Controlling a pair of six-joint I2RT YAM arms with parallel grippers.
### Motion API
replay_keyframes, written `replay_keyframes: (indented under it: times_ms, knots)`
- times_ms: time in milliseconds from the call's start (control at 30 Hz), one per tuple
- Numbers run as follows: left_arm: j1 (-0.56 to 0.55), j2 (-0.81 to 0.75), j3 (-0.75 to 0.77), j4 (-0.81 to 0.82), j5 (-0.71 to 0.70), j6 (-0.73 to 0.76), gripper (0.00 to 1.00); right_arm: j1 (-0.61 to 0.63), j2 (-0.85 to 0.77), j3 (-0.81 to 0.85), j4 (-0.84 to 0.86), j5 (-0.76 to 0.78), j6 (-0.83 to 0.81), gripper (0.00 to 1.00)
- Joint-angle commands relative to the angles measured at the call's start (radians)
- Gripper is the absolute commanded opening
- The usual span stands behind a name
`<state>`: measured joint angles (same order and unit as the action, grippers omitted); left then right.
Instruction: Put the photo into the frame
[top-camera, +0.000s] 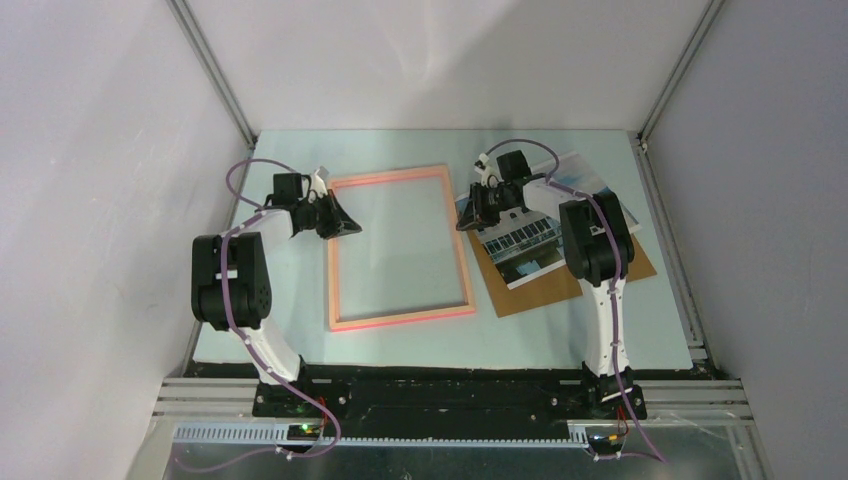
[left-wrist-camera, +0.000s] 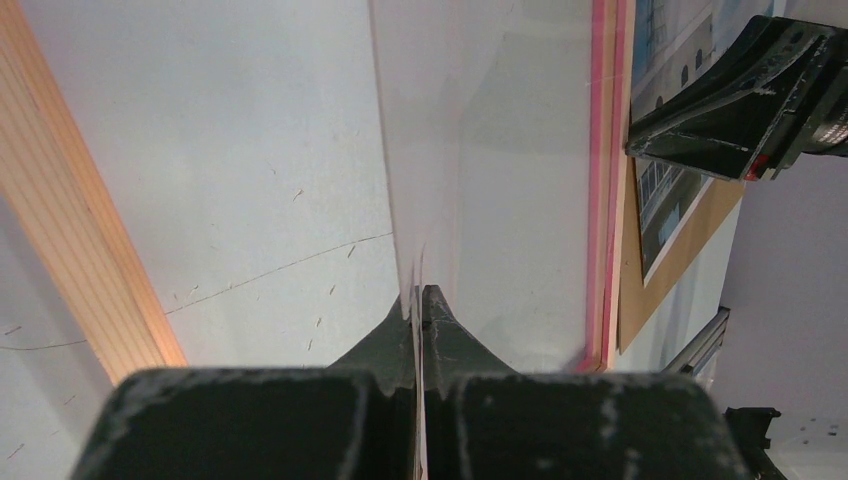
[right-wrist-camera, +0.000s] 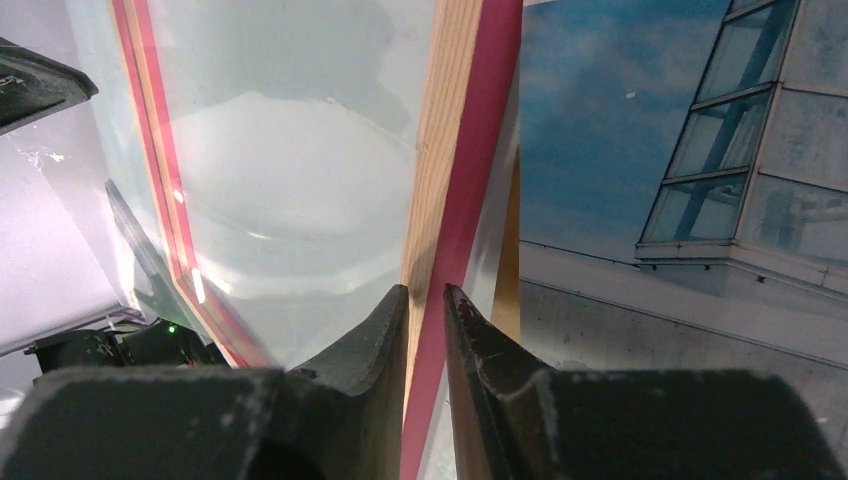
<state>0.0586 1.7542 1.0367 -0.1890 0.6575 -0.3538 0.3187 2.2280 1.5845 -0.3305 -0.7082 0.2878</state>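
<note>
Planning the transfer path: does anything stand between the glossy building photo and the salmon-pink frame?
Only the right end effector, at the salmon-pink rectangular frame's right rail, beside the glossy building photo on its brown board. Nothing else visible.

left gripper (left-wrist-camera: 421, 292): jaws pressed tight together; right gripper (right-wrist-camera: 427, 290): jaws a narrow gap apart

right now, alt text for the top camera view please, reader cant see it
A salmon-pink frame lies flat on the table, the left gripper at its upper-left side and the right gripper at its right side. Right of it, the photo of a white building rests on a brown backing board.
</note>
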Motion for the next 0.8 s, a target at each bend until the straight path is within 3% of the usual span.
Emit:
replay_keyframes:
  times_ms: [0, 767]
  knots:
    - [0.003, 0.002, 0.030, 0.005, -0.018, 0.044, 0.00, 0.007, 0.016, 0.029, 0.008, 0.006, 0.000, 0.23]
    - [-0.017, 0.003, 0.002, 0.005, -0.026, 0.003, 0.00, 0.018, 0.014, 0.028, -0.002, 0.020, -0.010, 0.23]
